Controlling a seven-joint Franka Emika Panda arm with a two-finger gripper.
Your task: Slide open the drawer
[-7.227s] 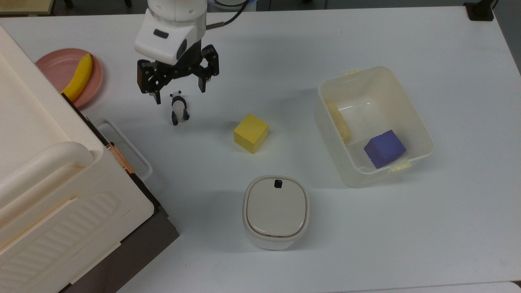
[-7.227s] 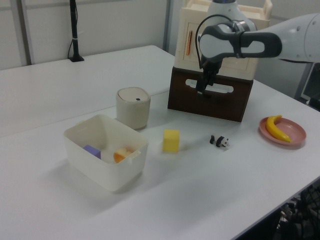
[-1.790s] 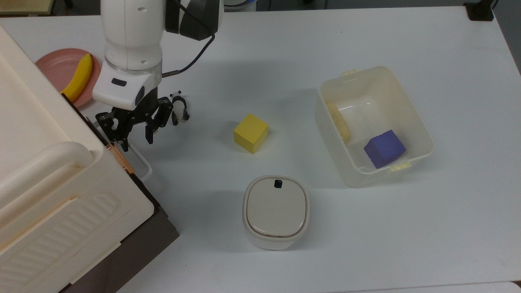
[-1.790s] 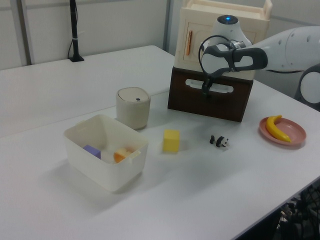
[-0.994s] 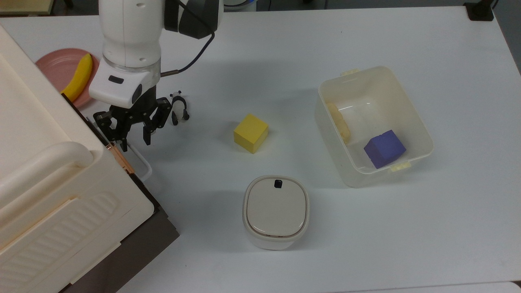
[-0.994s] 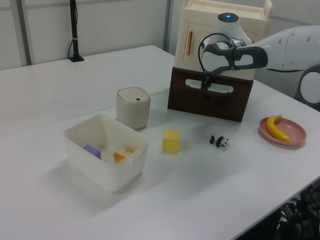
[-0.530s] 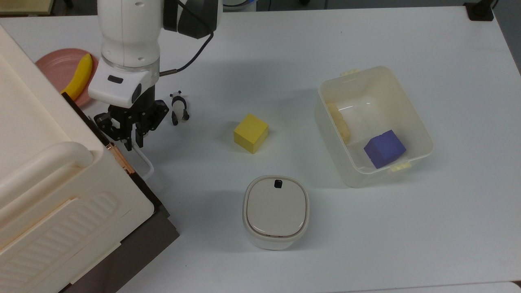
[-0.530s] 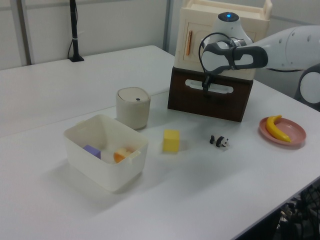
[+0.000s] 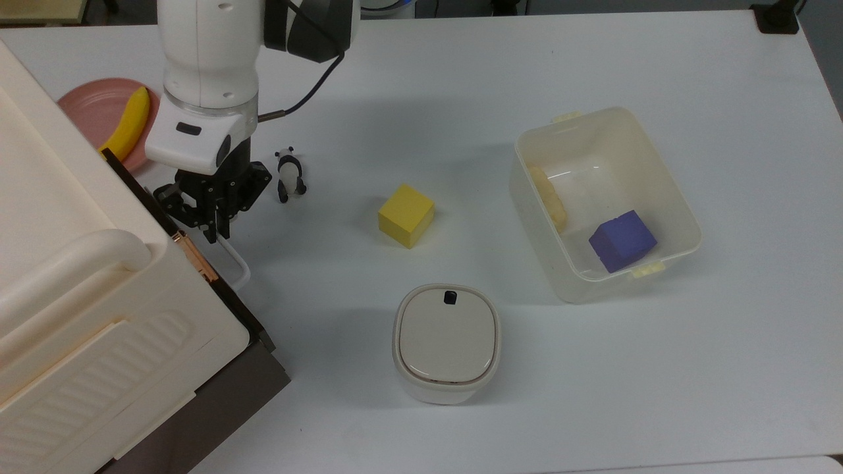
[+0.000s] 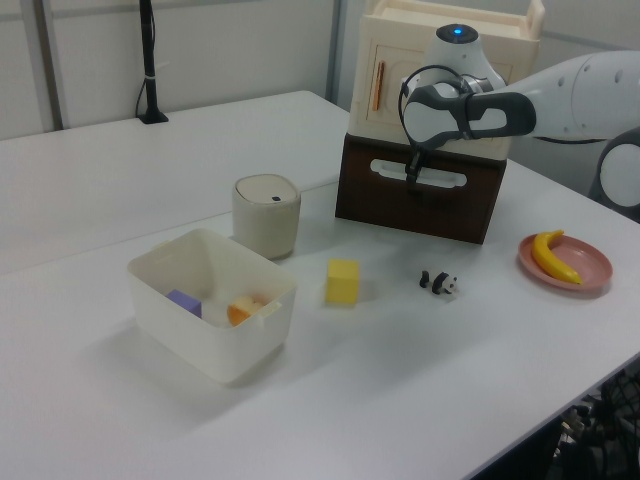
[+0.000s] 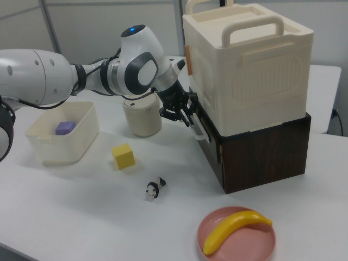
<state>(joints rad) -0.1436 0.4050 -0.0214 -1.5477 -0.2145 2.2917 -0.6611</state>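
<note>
My end effector (image 9: 212, 225) is pinched shut on the white loop handle (image 9: 235, 260) of the drawer (image 10: 420, 200), which sits closed under the cream cabinet (image 11: 250, 70). Risk: fingers slipping off the thin loop if I pull off-axis. Left view shows the dark front panel square-on; top view barely catches its edge.

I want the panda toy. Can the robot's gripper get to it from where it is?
Probably yes. The panda toy stands in the open on the table beside the gripper, nothing between them, but the gripper is shut on the drawer handle and must let go first.
</note>
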